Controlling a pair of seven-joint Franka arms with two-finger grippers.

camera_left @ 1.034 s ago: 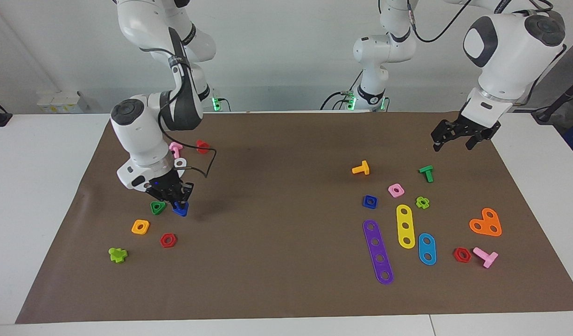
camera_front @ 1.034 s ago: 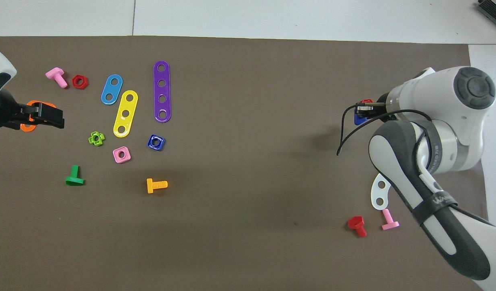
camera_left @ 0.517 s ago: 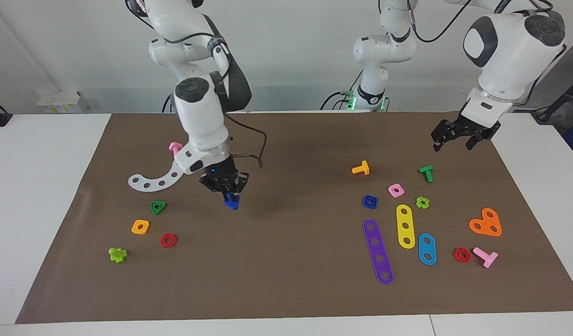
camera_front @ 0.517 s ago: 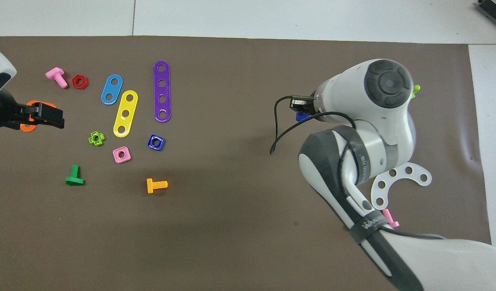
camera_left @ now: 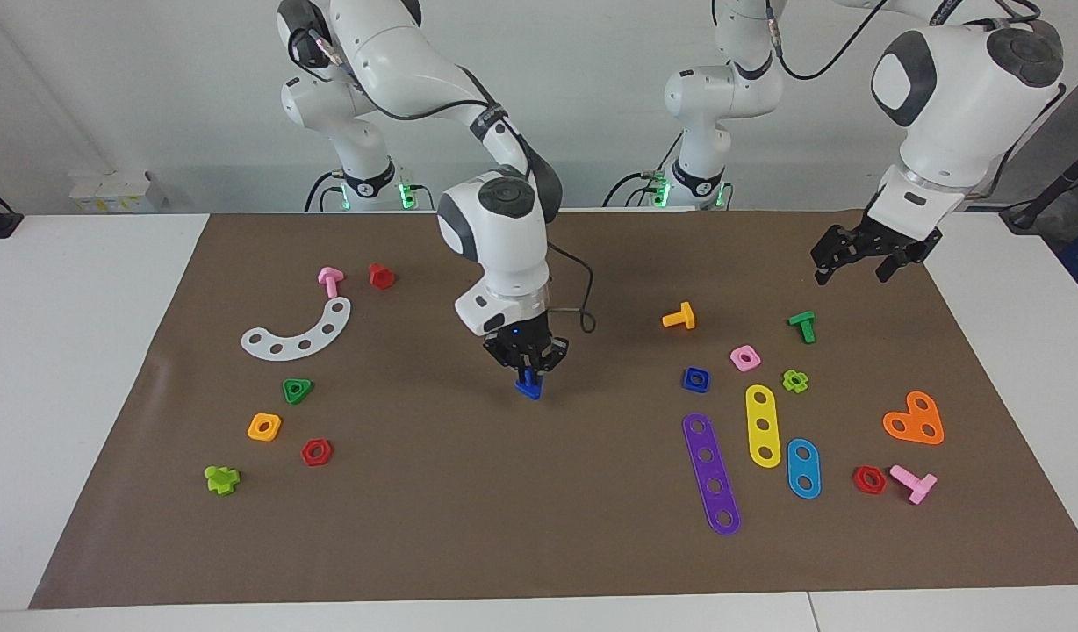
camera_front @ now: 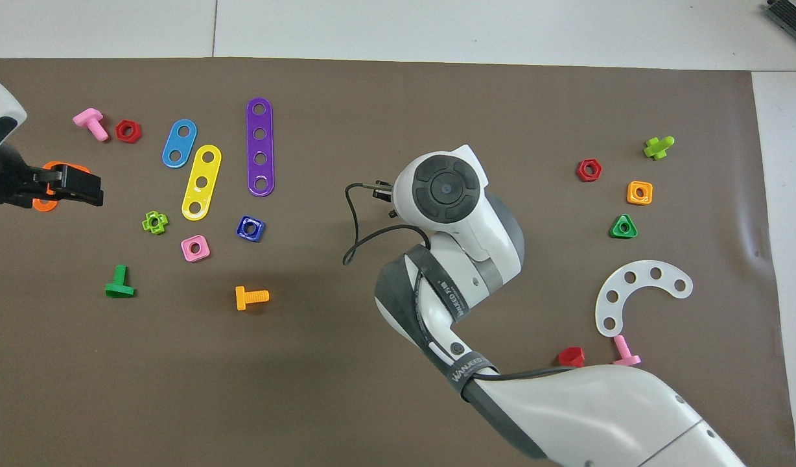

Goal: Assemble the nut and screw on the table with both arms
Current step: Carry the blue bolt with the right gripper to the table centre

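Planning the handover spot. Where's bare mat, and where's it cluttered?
Bare: middle of the brown mat, between the red hex nut and the purple strip; the right gripper holds the screw over it. Crowded: around the orange plate under the open left gripper.

The right hand (camera_left: 528,373) grips the screw (camera_left: 528,385) above the mat's (camera_left: 521,491) middle.

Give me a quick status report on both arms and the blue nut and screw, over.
Right end effector shut on the screw, raised over mid-mat. Left end effector open, waiting over the mat's edge. Nut lies untouched beside the pink nut. Nothing between screw and nut.
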